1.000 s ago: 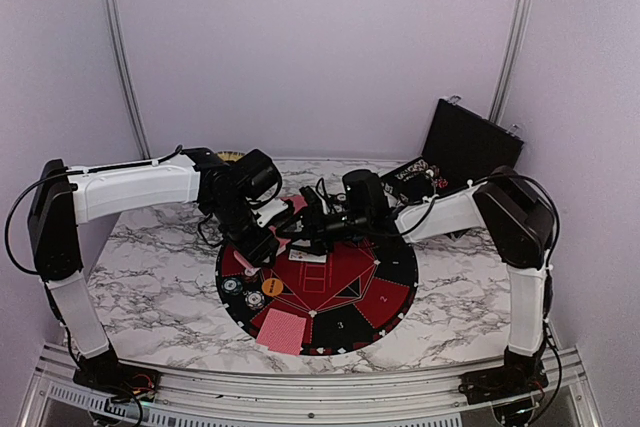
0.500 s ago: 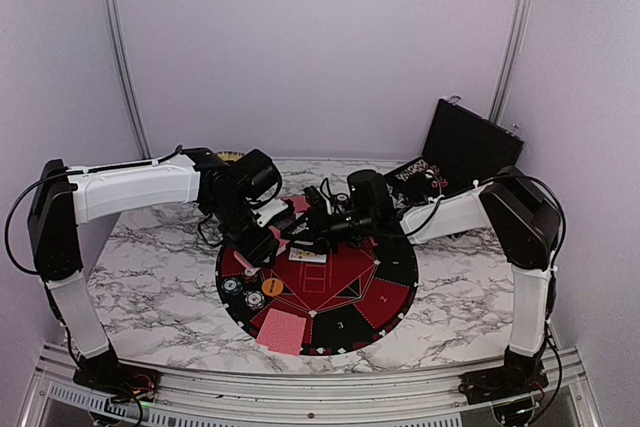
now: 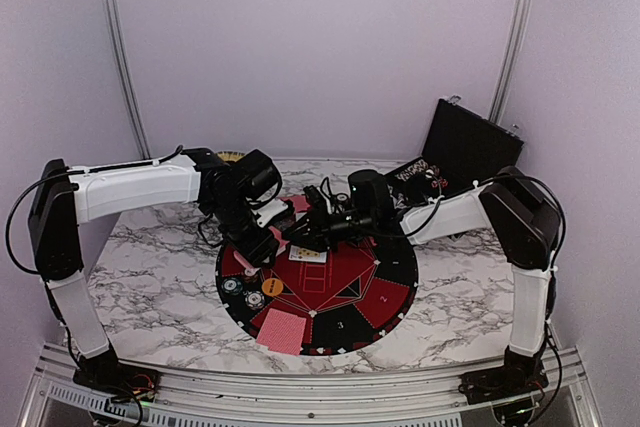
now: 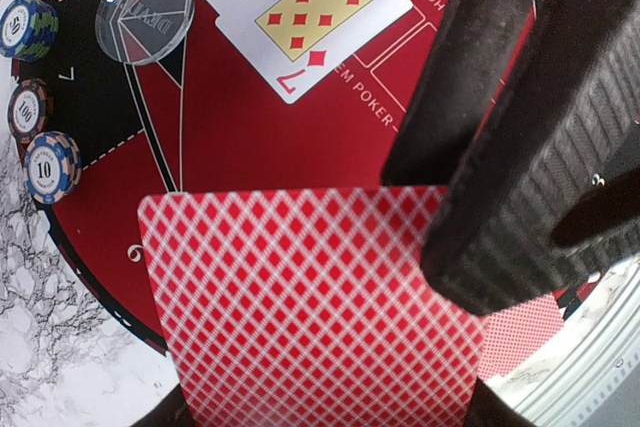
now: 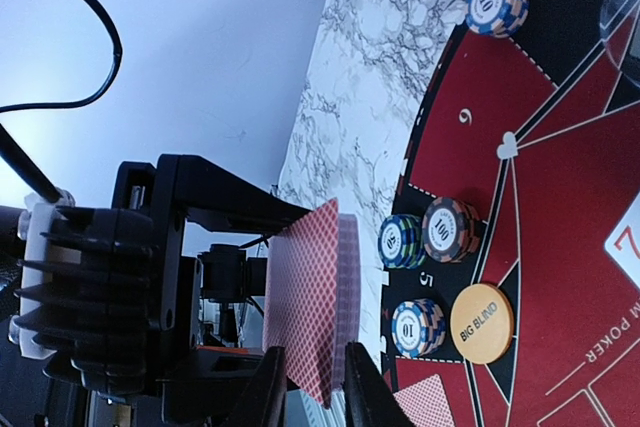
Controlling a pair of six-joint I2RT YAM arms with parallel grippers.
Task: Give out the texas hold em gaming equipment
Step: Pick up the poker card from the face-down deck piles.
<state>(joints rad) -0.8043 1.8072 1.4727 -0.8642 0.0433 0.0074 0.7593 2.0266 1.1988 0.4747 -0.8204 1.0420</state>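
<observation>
1. Pictured above the far-left part of the red-and-black mat (image 4: 300,137), by the seat marked 6: red-backed deck (image 4: 300,307), clamped by its side edges in the closed jaws of the left gripper (image 3: 262,245)
2. Straddling the outermost card (image 5: 300,317), one finger (image 4: 530,177) on the patterned back and the other behind: right gripper (image 5: 307,392), jaws narrow; cannot tell whether the pads press yet
3. Pinch that one card alone, near its corner, then slide it off along the deck's face so no second card drags out
4. Lift clear before swinging, sparing the chip stacks (image 5: 440,232), the orange BIG BLIND disc (image 5: 480,322) and the face-up cards (image 4: 310,22) below
5. Lay it face-down at a seat lacking cards, like the face-down cards (image 3: 280,330) at the near rim
</observation>
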